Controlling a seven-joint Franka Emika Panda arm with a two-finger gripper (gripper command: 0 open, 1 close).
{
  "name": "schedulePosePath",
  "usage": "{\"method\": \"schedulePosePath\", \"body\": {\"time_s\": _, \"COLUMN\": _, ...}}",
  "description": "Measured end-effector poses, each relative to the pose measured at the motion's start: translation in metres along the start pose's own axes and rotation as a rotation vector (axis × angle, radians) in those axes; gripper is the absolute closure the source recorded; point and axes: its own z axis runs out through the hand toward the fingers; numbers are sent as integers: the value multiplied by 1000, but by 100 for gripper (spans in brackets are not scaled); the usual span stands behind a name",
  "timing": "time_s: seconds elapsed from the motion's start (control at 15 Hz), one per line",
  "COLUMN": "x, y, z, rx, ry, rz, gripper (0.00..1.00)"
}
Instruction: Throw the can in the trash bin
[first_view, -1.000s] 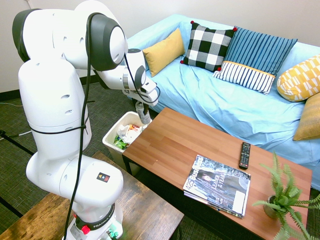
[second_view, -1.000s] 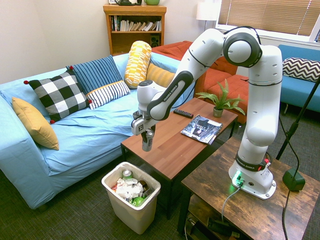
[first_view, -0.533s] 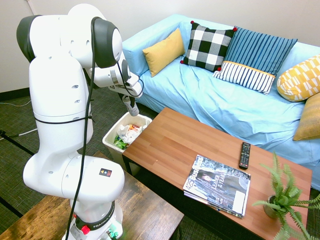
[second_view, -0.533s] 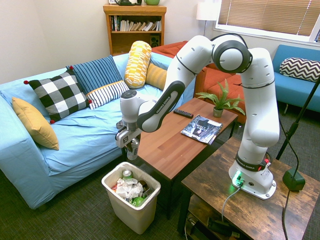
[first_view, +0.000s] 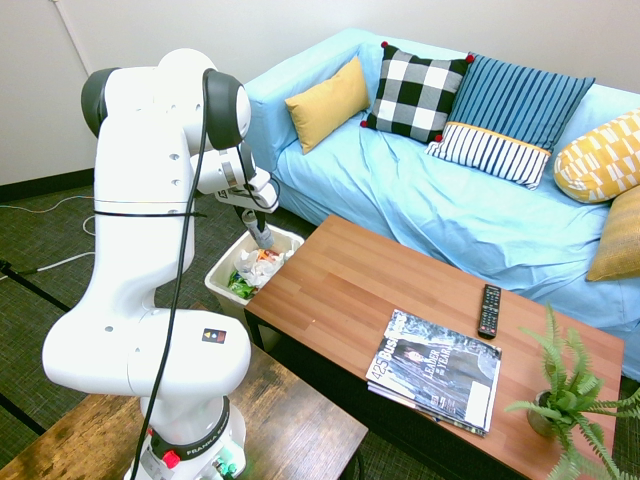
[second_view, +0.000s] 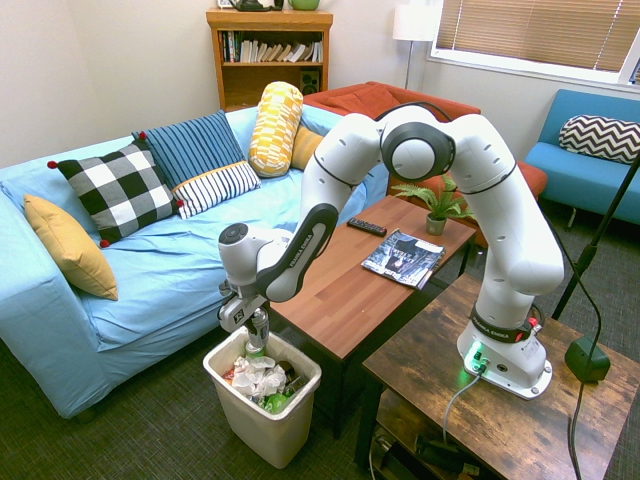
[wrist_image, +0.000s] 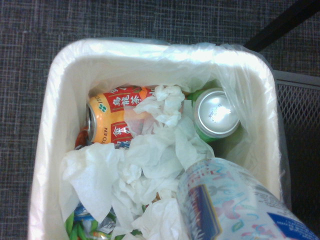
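Observation:
My gripper (second_view: 256, 334) hangs just above the open trash bin (second_view: 268, 436), shut on the can (second_view: 257, 330), a slim silver can with a pale label. From the other side, the can (first_view: 264, 236) sits at the arm's tip over the bin's far half (first_view: 217, 281). In the wrist view the held can (wrist_image: 235, 200) rises from the bottom edge, directly over the off-white bin's opening. Inside lie crumpled white tissue (wrist_image: 145, 165), a red-and-orange can (wrist_image: 112, 120) and a green can (wrist_image: 216, 114).
The wooden coffee table (first_view: 340, 290) stands right beside the bin, carrying a magazine (first_view: 435, 370), a remote (first_view: 489, 310) and a potted plant (first_view: 565, 400). A blue sofa (first_view: 450, 200) with cushions runs behind it. Dark carpet (second_view: 150, 440) surrounds the bin.
The arm has swung away from the coffee table's corner and come down, carrying the can to just above the bin's opening. The grip has stayed shut.

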Motion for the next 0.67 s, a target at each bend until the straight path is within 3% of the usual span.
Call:
{"method": "schedulePosePath", "body": {"time_s": 0.4, "x": 9, "y": -5, "z": -1, "rx": -36, "ry": 7, "rz": 22, "gripper": 0}}
{"method": "schedulePosePath", "body": {"time_s": 0.67, "x": 18, "y": 2, "z": -29, "rx": -28, "ry": 27, "rz": 57, "gripper": 0}}
